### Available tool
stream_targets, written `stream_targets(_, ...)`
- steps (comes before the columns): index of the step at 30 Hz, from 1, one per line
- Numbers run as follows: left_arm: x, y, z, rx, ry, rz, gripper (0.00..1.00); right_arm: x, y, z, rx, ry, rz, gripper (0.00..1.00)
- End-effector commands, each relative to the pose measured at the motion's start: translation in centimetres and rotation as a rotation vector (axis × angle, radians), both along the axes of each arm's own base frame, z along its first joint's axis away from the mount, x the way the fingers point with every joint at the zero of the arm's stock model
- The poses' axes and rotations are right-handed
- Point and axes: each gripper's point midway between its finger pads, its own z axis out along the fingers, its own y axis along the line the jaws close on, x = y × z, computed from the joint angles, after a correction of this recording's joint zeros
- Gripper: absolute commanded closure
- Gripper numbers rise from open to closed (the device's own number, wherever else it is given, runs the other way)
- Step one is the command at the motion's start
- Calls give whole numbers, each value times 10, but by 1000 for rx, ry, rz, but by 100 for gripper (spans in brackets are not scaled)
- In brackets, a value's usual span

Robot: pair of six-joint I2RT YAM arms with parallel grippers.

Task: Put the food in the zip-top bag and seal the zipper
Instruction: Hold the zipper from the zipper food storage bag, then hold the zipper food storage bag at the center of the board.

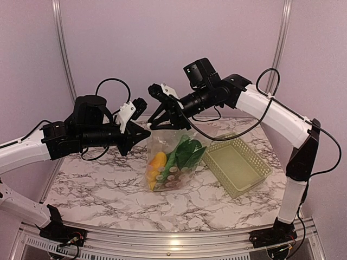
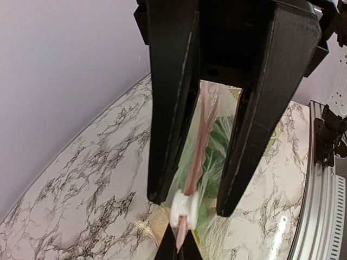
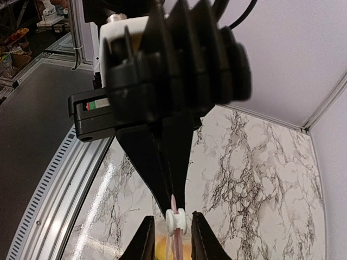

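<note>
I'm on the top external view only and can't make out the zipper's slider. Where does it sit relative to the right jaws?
Observer: In the right wrist view, the slider sits between the jaws of the right gripper, with a gap on each side.
Operator: And what is the left arm holding?
Observer: The left gripper is shut on the zipper strip, right next to the slider.
</note>
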Motion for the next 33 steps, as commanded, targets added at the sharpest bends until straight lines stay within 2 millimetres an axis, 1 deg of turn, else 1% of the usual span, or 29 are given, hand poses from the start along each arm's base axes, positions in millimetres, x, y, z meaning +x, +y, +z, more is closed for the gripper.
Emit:
stream_targets(1,0,4,13,-35,-11,26,100,-8,2,7,9,-3,22,79)
stream_targets(9,-2,3,15,-51,-8,19,100,-7,8,1,-8,-16,4,80)
stream_targets(14,-2,3,15,-52,-5,19,100,-4,11,0,-9,-27,-14,88)
stream_targets(21,0,5,15,-55,-4,37,100,0,9,-2,-20,-43,-35,92)
stream_targets(23,1,5,16,-59,-7,42,89,-1,9,-1,-20,-43,-34,93)
stream_targets(24,1,4,17,-61,-10,38,89,-1,9,-1,-21,-42,-34,94)
stream_targets(30,2,-1,20,-64,-23,22,93,-1,8,-3,-27,-40,-32,94)
stream_targets(33,2,-2,20,-67,-21,17,100,-2,8,-4,-29,-39,-31,94)
